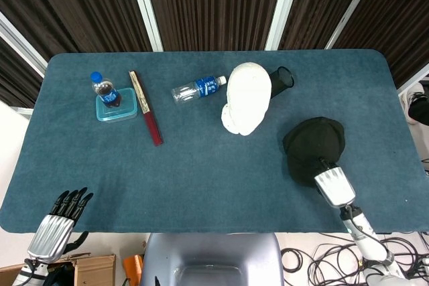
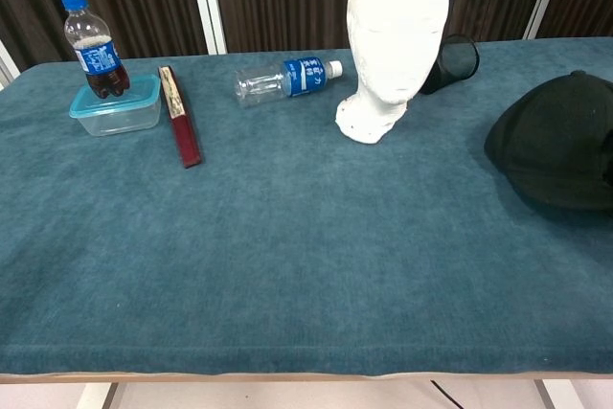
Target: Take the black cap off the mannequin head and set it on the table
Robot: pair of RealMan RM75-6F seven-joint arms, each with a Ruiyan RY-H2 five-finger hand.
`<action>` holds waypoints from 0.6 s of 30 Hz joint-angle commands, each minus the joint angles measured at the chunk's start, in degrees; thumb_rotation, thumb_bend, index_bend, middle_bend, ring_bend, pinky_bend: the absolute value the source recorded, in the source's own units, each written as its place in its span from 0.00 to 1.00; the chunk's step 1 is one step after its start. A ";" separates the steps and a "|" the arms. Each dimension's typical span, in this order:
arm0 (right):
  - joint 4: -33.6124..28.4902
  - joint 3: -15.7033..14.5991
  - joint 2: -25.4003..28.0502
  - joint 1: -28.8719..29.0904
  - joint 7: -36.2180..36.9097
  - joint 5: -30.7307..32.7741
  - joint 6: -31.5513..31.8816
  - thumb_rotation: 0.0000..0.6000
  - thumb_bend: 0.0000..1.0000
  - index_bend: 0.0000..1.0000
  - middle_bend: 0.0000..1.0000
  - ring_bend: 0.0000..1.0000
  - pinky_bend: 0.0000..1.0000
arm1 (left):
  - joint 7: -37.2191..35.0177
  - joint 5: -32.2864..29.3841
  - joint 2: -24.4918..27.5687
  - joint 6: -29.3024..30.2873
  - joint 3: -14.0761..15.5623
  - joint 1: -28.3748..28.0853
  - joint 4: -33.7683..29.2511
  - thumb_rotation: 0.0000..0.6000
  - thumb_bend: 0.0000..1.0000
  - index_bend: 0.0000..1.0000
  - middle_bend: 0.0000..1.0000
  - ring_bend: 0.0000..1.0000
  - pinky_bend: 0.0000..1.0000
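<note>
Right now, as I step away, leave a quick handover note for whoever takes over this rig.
Right hand: at the near edge of the black cap, fingers hidden under it, so I cannot tell whether it grips.
Left hand: open, off the table's near left corner, holding nothing.
Mannequin head: bare, upright mid-table.
Done: cap is off the head and appears to lie on the table to its right.
Left: confirm the cap rests flat, let go, pull the right hand back.
</note>
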 commanded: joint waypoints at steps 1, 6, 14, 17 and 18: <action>-4.22 -2.45 3.42 -1.91 1.91 -1.75 -1.21 1.00 0.09 0.00 0.09 0.13 0.44 | 0.20 -0.04 -0.08 -0.39 0.09 -0.19 -0.13 1.00 0.30 0.00 0.01 0.05 0.08; -11.08 -5.80 9.12 -3.65 1.41 -5.11 2.09 1.00 0.04 0.00 0.07 0.09 0.39 | -1.04 0.37 0.72 0.42 0.35 -0.02 -0.58 1.00 0.30 0.00 0.01 0.05 0.08; -37.27 -7.55 25.47 -6.24 -9.26 -8.40 10.94 0.93 0.01 0.00 0.01 0.00 0.33 | -1.95 0.88 1.35 2.87 0.10 0.77 -0.66 1.00 0.30 0.00 0.01 0.05 0.08; -54.83 -7.26 34.62 -9.07 -17.56 -5.88 12.06 0.97 0.01 0.00 0.01 0.00 0.29 | -1.58 1.07 1.47 3.58 0.05 1.10 -0.80 1.00 0.30 0.00 0.01 0.05 0.08; -63.73 -8.09 39.32 -10.86 -21.78 -2.92 10.28 0.99 0.01 0.00 0.00 0.00 0.26 | -1.27 1.08 1.49 3.92 -0.03 1.27 -0.88 1.00 0.30 0.00 0.01 0.05 0.08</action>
